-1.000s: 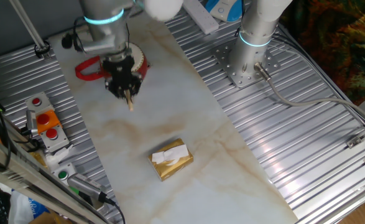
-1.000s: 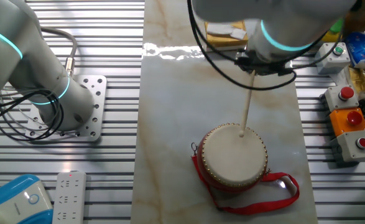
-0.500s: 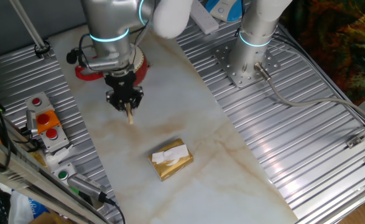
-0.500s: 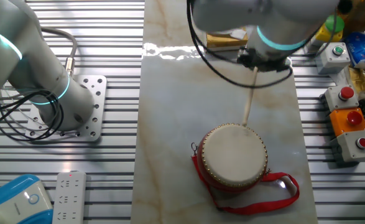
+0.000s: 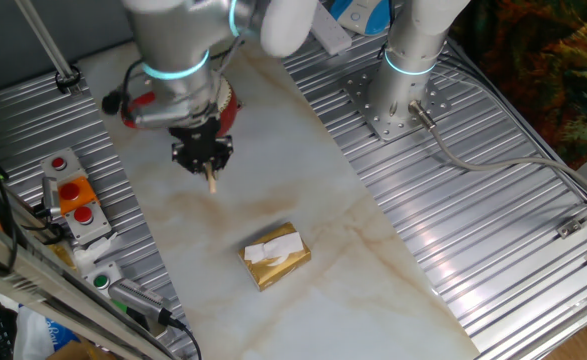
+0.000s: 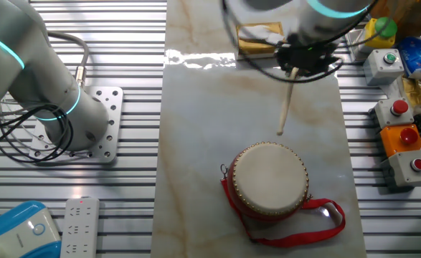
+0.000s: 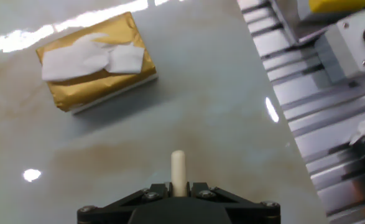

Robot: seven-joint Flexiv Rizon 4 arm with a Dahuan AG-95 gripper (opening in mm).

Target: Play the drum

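The red drum (image 6: 270,180) with a cream head and a red strap (image 6: 323,215) stands on the marble board. In one fixed view only its red edge (image 5: 227,108) shows behind the arm. My gripper (image 6: 290,69) is shut on a pale wooden drumstick (image 6: 285,104), whose lower tip hangs a little above and beyond the far rim of the drum head, not touching it. It also shows in the first fixed view (image 5: 209,171) and in the hand view (image 7: 178,184), where the stick (image 7: 178,169) sticks out between the jaws.
A gold rectangular block (image 5: 274,257) with a white tissue sticking out of it lies on the marble board; it shows in the hand view (image 7: 95,59) too. Button boxes (image 6: 404,140) stand on the ribbed metal to the side. A second arm's base (image 6: 88,125) is bolted opposite.
The drumstick tip rested on the drum head a second ago. It has lifted off and moved away from the drum with the gripper, towards the gold block.
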